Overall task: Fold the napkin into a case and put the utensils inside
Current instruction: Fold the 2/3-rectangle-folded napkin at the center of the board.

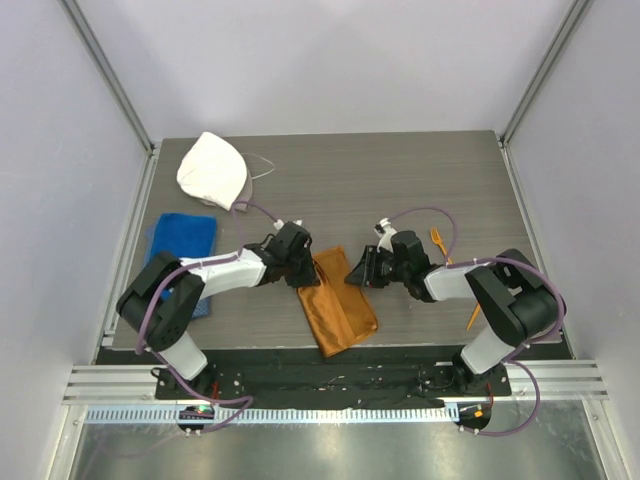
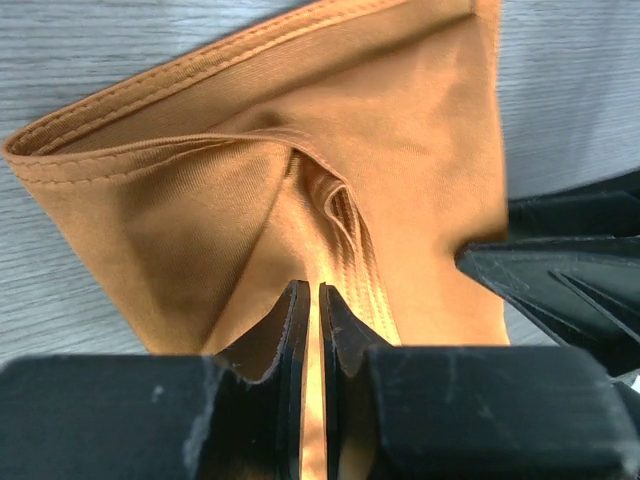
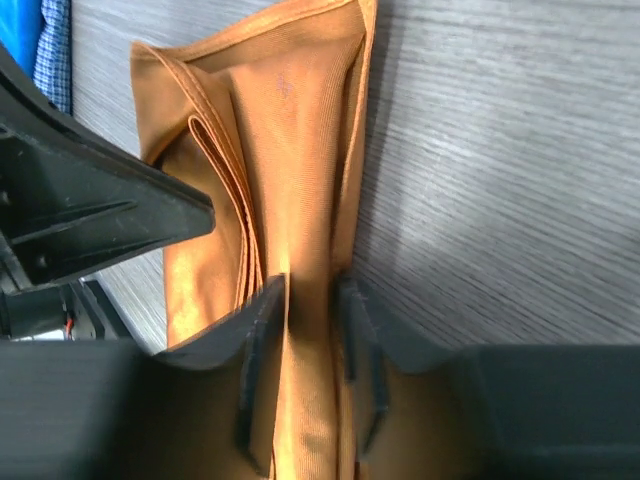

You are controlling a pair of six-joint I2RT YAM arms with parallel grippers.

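Note:
The rust-orange napkin (image 1: 340,310) lies folded in layers on the table's near middle, its far end raised between my two grippers. My left gripper (image 1: 303,268) holds the cloth's left side. In the left wrist view its jaws (image 2: 308,290) are pressed shut on a fold of the napkin (image 2: 200,200). My right gripper (image 1: 357,268) is at the right side. Its jaws (image 3: 312,285) are closing on a doubled edge of the napkin (image 3: 300,120). The orange fork (image 1: 437,239) lies behind the right arm. The spoon's handle (image 1: 473,317) shows by that arm's elbow, its bowl hidden.
A blue towel (image 1: 185,240) lies at the left, partly under the left arm, and shows in the right wrist view (image 3: 45,40). A white rounded cloth cap (image 1: 213,170) sits at the back left. Grey walls and metal posts ring the table.

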